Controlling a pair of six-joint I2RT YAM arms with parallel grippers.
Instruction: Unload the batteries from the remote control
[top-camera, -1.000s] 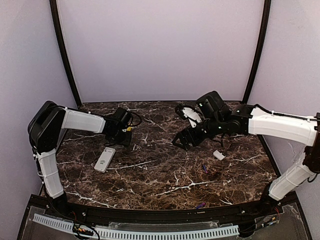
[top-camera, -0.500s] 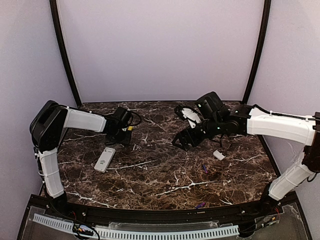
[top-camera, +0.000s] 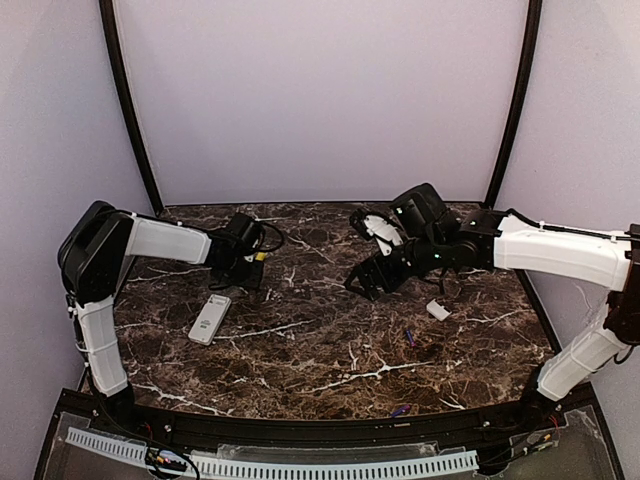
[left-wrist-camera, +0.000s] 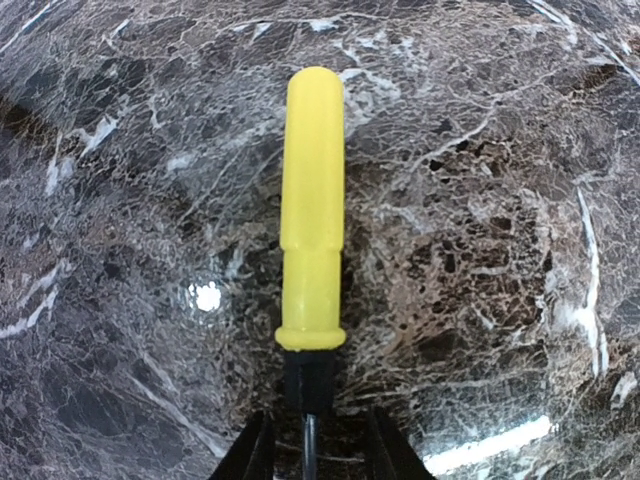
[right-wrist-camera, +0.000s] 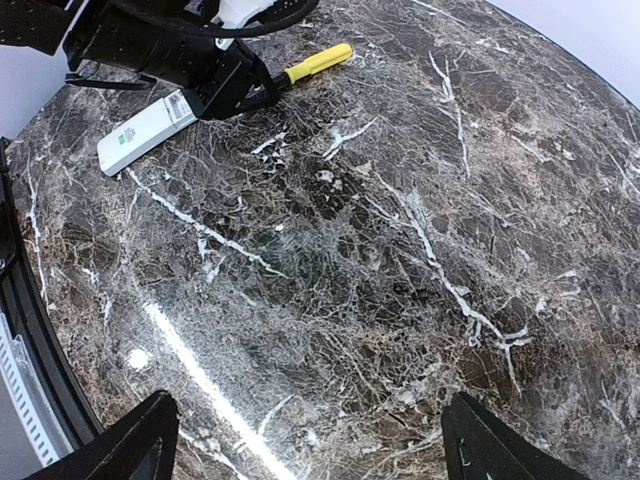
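Looking down from the top camera, I saw the remote control (top-camera: 209, 318) lying flat on the desk (top-camera: 300, 360) at about 9 o'clock from the desk's middle, touched by neither arm. The left gripper (top-camera: 240, 268) sat just beyond it at 10 o'clock, with the yellow-handled screwdriver (left-wrist-camera: 312, 210) pointing handle-first away from it. In the left wrist view its fingers (left-wrist-camera: 258, 455) stood on either side of the thin shaft, but the jaws were not clamped on it. The right gripper (top-camera: 372, 280) hung above the desk at 1 o'clock, its jaws spread wide with nothing between them. Both purple cells were out of the remote: the first battery (top-camera: 409, 336) lay on the desk at 4 o'clock, and the second battery (top-camera: 401, 410) lay at the near edge at 5 o'clock. A small white cover piece (top-camera: 438, 310) lay at 3 o'clock, near the first battery.
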